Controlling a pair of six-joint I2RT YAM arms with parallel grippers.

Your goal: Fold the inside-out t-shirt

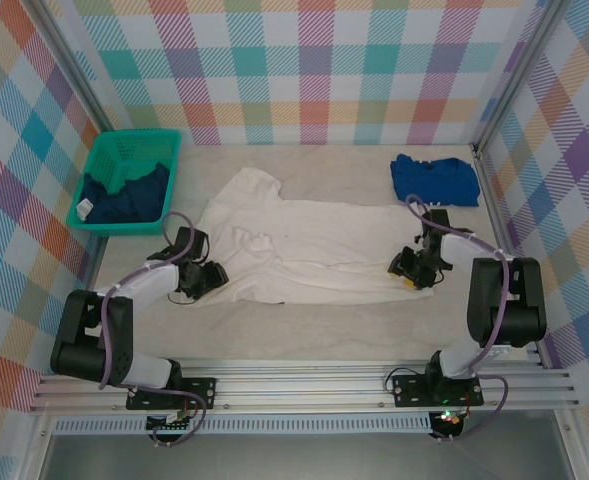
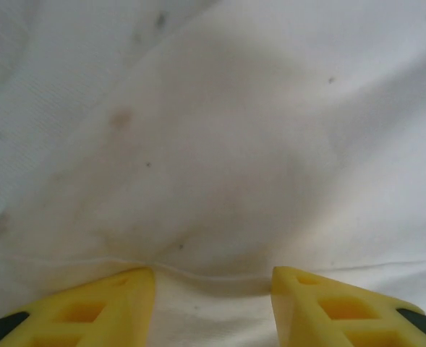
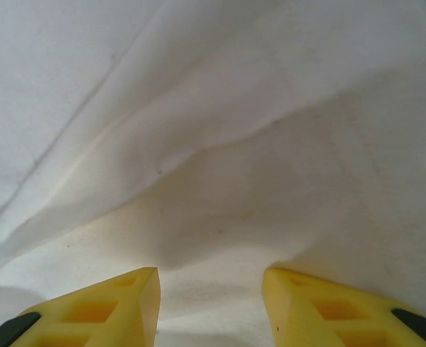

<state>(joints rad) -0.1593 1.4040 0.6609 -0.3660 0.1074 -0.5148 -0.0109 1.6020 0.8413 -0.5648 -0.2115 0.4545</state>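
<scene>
now | top: white t-shirt [image 1: 314, 250] spread, teal basket [image 1: 139, 136] beside | wrists: left jaws, right jaws half-open against cloth

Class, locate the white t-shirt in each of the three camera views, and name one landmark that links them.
Top external: t-shirt spread on the table, left gripper at its left end, right gripper at its right.
Left wrist: white cloth just beyond the yellow fingers.
Right wrist: creased cloth beyond the fingers.
Landmark: each gripper at its shirt end.
</scene>
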